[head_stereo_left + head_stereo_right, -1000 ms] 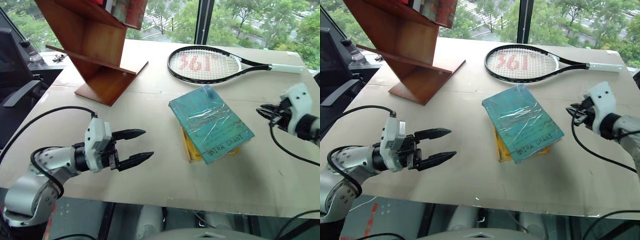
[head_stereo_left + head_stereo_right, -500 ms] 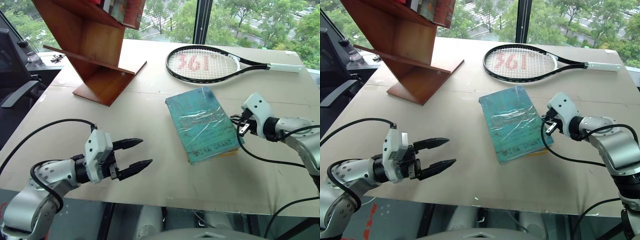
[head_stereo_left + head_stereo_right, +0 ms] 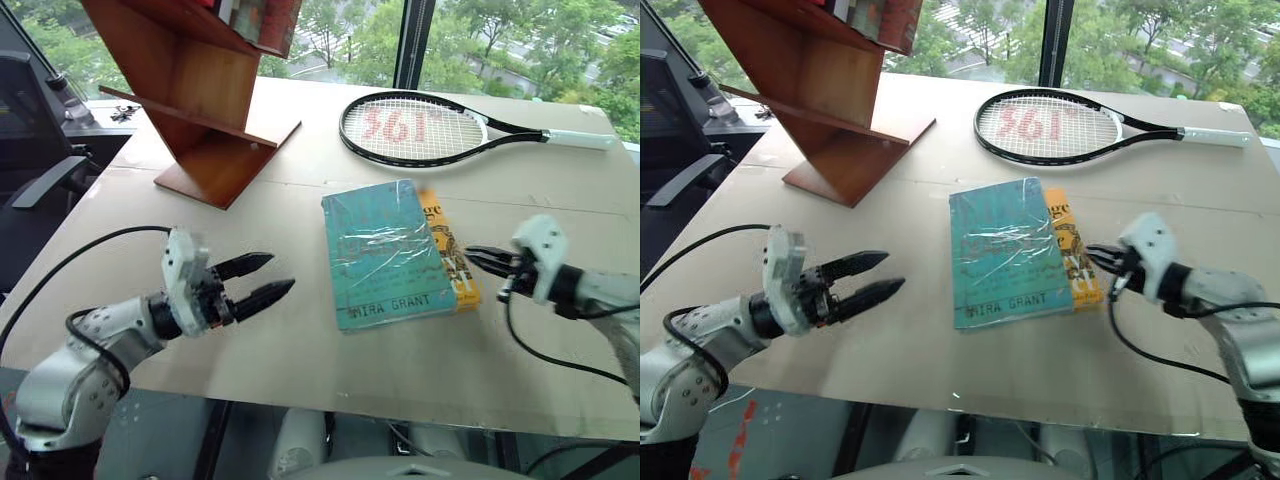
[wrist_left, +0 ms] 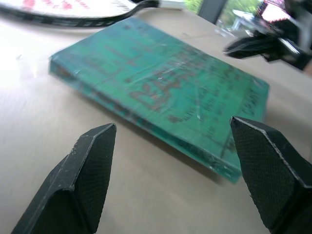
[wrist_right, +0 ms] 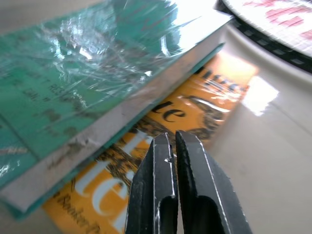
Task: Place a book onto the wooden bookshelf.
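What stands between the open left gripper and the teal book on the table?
Nothing visible does. Only bare table lies between the left gripper and the teal book, which rests on a yellow-orange book.

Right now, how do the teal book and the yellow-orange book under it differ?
The teal-green book lies on top, cover fully showing; the yellow-orange book lies beneath it on the table, showing a strip along the side toward the right gripper. The teal-green book wears crinkled plastic wrap with dark "MIRA GRANT" lettering; the yellow-orange book shows pale and dark lettering. Both lie flat, apart from the wooden bookshelf.
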Motion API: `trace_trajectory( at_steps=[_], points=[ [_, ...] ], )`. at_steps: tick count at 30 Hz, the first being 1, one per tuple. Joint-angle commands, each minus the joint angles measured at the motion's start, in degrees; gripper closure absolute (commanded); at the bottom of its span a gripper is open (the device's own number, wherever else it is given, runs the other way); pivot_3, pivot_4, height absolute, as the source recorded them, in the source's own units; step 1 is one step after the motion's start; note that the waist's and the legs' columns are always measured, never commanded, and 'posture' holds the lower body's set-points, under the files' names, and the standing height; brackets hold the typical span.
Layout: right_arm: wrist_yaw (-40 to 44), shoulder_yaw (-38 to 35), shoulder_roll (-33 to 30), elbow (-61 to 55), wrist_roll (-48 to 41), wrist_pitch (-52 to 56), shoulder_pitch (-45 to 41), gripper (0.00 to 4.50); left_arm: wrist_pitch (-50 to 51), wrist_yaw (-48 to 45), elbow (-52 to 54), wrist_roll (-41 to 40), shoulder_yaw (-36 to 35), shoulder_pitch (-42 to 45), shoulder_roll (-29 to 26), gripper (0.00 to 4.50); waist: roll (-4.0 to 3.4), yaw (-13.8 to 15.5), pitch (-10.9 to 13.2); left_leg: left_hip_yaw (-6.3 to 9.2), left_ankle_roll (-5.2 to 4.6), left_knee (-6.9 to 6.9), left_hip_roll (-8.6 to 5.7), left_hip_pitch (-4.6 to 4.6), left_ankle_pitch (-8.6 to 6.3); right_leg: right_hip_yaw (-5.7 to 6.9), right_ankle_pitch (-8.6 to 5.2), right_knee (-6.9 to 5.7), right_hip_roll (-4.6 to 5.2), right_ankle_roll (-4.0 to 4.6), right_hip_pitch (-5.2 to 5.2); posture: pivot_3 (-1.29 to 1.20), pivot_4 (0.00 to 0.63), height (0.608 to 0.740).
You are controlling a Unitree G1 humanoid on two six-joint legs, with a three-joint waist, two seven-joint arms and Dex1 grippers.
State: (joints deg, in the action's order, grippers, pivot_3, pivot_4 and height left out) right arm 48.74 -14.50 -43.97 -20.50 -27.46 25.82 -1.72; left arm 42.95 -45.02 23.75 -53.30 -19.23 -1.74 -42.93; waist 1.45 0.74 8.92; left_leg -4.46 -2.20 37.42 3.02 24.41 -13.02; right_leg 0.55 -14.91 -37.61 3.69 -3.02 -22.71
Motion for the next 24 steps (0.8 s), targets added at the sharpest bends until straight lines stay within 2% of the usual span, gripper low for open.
trace_trajectory(
  at_steps=[1,4,7,12,16,22,24],
  points=[
    [6.5,-8.5,-1.1,-2.2,-6.0,-3.6,3.6,3.21,14.9,7.3,-5.8,-9.8,-0.1,6.6,-1.7,0.64,0.02,0.0,0.0,0.09,0.00,0.00,0.00,-0.04,0.00,0.06,0.00,-0.04,-0.04,0.00,0.04,0.00,0.150,0.739],
    [8.7,-13.4,-0.8,-7.2,-11.4,-2.9,8.0,1.70,29.9,15.9,-19.8,-17.4,1.9,17.9,2.5,0.64,0.00,0.1,0.0,0.15,0.01,-0.01,0.03,-0.27,0.00,0.06,-0.01,-0.12,-0.13,0.01,0.23,0.00,0.150,0.739],
    [7.8,-15.9,-0.2,-12.1,-15.0,-2.0,11.0,0.11,36.4,20.9,-28.8,-19.7,1.6,24.7,7.5,0.64,0.03,-0.3,0.0,0.14,0.01,-0.02,0.00,-0.58,0.00,0.03,-0.02,-0.09,-0.13,-0.01,0.53,0.00,0.150,0.739],
    [7.0,-21.1,1.4,-19.4,-19.3,-2.0,18.7,0.11,39.1,24.3,-40.3,-17.0,1.2,32.1,14.7,0.64,0.21,-0.1,0.0,0.18,0.02,-0.03,-0.25,-0.55,0.00,0.03,-0.01,-0.08,-0.11,-0.01,0.55,0.00,0.150,0.739],
    [4.9,-23.3,2.1,-23.5,-21.5,-1.4,22.9,0.11,36.1,20.8,-45.8,-10.9,5.1,35.1,18.2,0.64,0.21,0.0,0.0,0.18,0.03,-0.04,-0.33,-0.56,0.00,0.01,-0.02,-0.08,-0.06,-0.01,0.56,0.00,0.150,0.739],
    [2.4,-23.3,2.1,-25.6,-21.6,-1.4,25.0,0.11,31.9,13.9,-52.7,-5.6,7.5,39.1,24.6,0.64,0.21,0.2,-0.1,0.24,0.01,-0.01,-0.49,-0.57,0.00,0.04,-0.03,-0.06,0.10,0.01,0.60,0.00,0.150,0.739],
    [1.6,-23.4,1.9,-26.4,-22.0,-1.2,25.5,0.00,32.5,11.7,-54.0,-5.7,7.0,40.0,26.3,1.18,0.21,0.2,-0.1,0.24,0.01,-0.01,-0.52,-0.56,0.00,0.04,-0.03,-0.05,0.14,0.01,0.60,0.00,0.150,0.739]
  ],
)
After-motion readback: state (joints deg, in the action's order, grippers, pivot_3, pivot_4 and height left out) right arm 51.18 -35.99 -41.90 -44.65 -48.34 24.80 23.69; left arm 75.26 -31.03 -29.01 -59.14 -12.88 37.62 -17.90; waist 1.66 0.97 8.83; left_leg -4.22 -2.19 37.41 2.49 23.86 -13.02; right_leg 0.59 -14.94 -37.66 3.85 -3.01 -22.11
